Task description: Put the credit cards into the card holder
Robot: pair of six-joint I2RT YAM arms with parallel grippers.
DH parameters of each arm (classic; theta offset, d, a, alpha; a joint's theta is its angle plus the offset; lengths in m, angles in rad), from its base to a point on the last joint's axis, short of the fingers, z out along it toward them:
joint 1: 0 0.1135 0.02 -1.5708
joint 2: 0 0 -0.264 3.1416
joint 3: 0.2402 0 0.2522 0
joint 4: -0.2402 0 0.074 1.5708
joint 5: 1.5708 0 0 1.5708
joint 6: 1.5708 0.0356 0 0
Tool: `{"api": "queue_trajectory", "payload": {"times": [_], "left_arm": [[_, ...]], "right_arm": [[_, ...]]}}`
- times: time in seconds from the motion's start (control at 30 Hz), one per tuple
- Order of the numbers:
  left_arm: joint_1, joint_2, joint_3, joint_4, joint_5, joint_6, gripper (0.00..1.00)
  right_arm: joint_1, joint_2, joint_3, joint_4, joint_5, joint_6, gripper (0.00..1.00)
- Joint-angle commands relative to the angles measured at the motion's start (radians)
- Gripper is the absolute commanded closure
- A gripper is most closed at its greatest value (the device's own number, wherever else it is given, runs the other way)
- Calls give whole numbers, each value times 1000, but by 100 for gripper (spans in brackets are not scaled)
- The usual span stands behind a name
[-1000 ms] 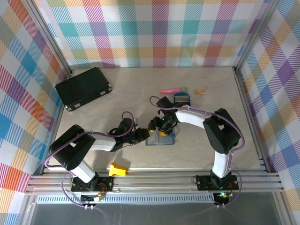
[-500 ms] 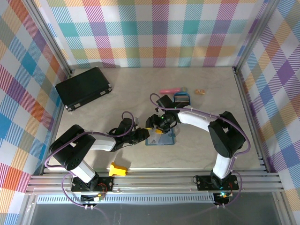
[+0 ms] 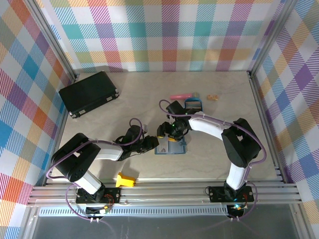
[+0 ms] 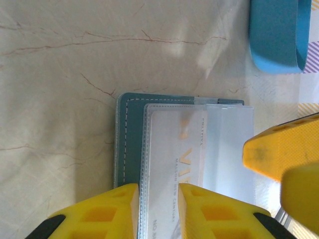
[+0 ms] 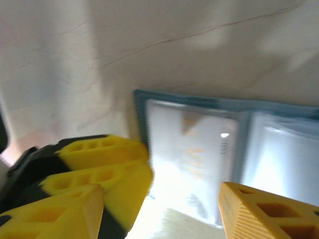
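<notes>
The card holder [image 3: 177, 148] lies open on the table, a teal wallet [image 4: 130, 129] with clear sleeves. One pale credit card [image 4: 177, 149] with gold lettering sits in its left sleeve, and shows again as a card [image 5: 197, 149] in the right wrist view. My left gripper [image 3: 155, 144] rests at the holder's left edge. Its jaws [image 4: 158, 191] stand a narrow gap apart, straddling the sleeve's stitched edge and the card. My right gripper [image 3: 169, 133] hovers over the holder, its jaws [image 5: 162, 199] wide open with nothing held. Its yellow fingers [image 4: 279, 154] stand beside the right sleeve.
A bright blue oval tray [image 3: 193, 104] and a pink object [image 3: 179, 96] lie behind the holder, with a small tan piece [image 3: 213, 97] further right. A large black case [image 3: 88, 93] sits at the back left. A yellow object [image 3: 125, 179] lies near the front edge.
My right gripper has risen slightly over the holder. The left arm and the holder have stayed still.
</notes>
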Motion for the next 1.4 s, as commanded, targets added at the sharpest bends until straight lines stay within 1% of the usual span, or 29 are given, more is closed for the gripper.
{"api": "queue_trajectory", "payload": {"times": [0.0, 0.07, 0.17, 0.3, 0.43, 0.67, 1.0, 1.23, 1.37], "left_arm": [[-2, -12, 9, -5, 0, 24, 72], [-2, -10, 9, -3, 1, 23, 73], [-2, -10, 11, -3, 1, 23, 73], [-2, -12, 9, -5, 1, 24, 73], [-1, -13, 8, -5, -1, 23, 73], [-1, -10, 9, -3, -2, 21, 73], [-2, -7, 9, -1, 0, 21, 73], [-1, -8, 9, -2, 0, 21, 73], [-2, -15, 9, -4, -3, 18, 73]], "right_arm": [[0, -43, 57, -174, 206, -78, 35], [-1, -40, 64, -206, 249, -95, 34], [-7, -34, 68, -226, 277, -110, 33], [-27, -31, 55, -225, 270, -106, 32], [-52, -22, 33, -192, 205, -102, 32], [-65, 3, 20, -169, 155, -97, 31], [-78, 34, -10, -109, 43, -93, 33], [-78, 6, -18, -83, 6, -94, 35], [-77, -31, -48, -9, -68, -89, 36]]}}
